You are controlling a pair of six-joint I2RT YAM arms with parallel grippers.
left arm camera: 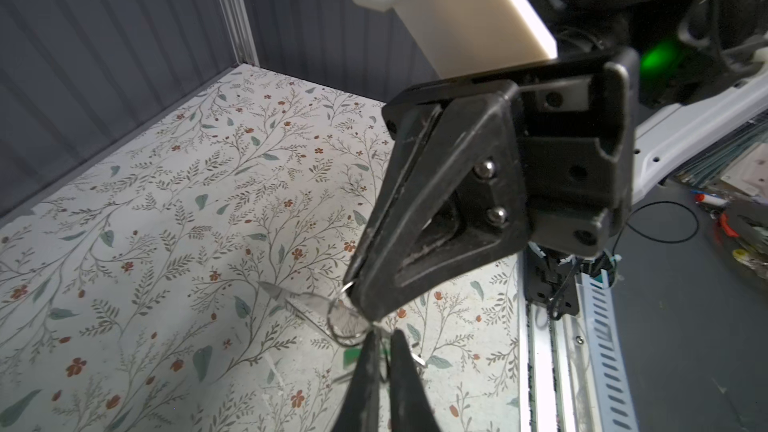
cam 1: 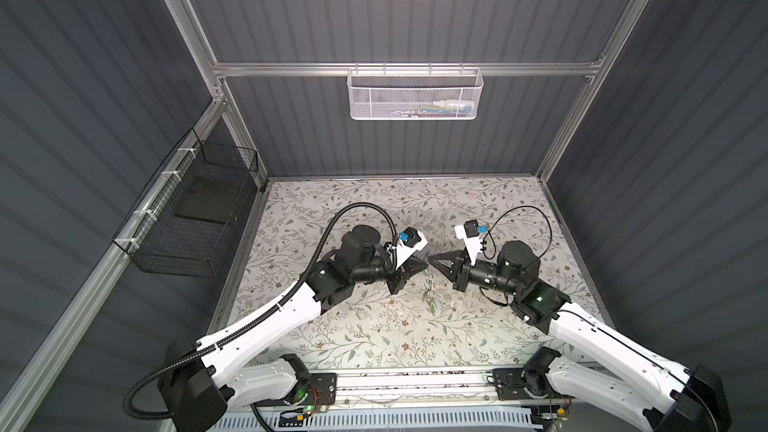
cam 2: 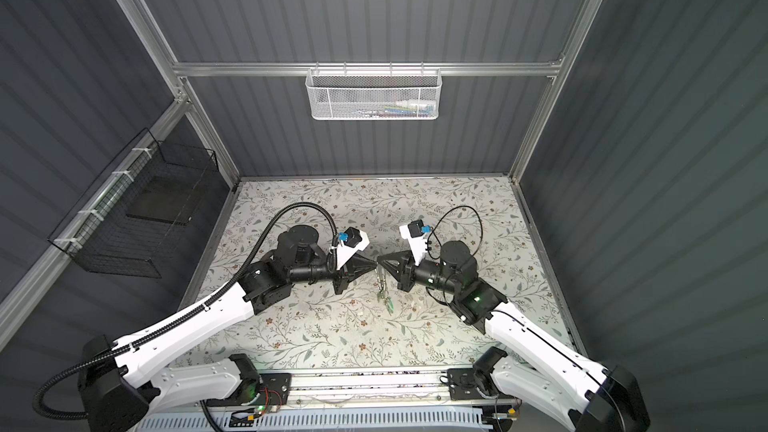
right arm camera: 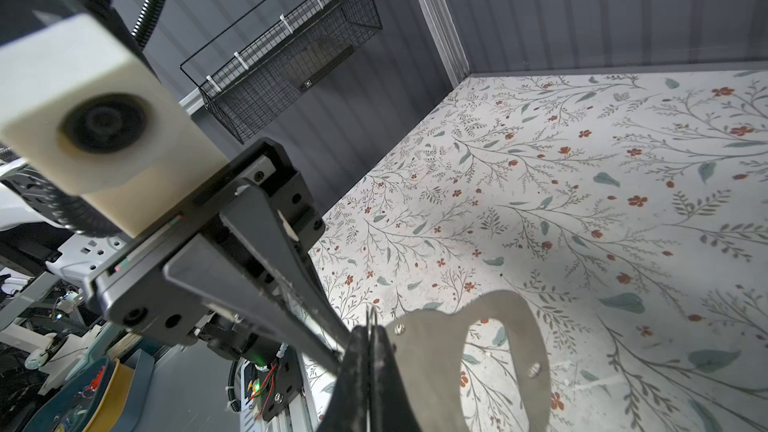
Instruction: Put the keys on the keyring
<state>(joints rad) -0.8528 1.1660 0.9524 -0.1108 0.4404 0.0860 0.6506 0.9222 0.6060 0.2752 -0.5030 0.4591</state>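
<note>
Bottom centre of the left wrist view, the left gripper (left arm camera: 385, 336) stands slightly parted by a small silver split ring (left arm camera: 345, 324) and bright green plastic key tags (left arm camera: 353, 354); beyond, the right gripper (left arm camera: 364, 307) clamps the flat grey metal keyring loop (right arm camera: 498, 305). Threading looks underway; next, seat the ring fully

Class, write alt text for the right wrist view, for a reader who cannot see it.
The right tool, shut, grips the edge of the flat grey keyring over the floral table. The left tool points at it, tips nearly touching.
</note>
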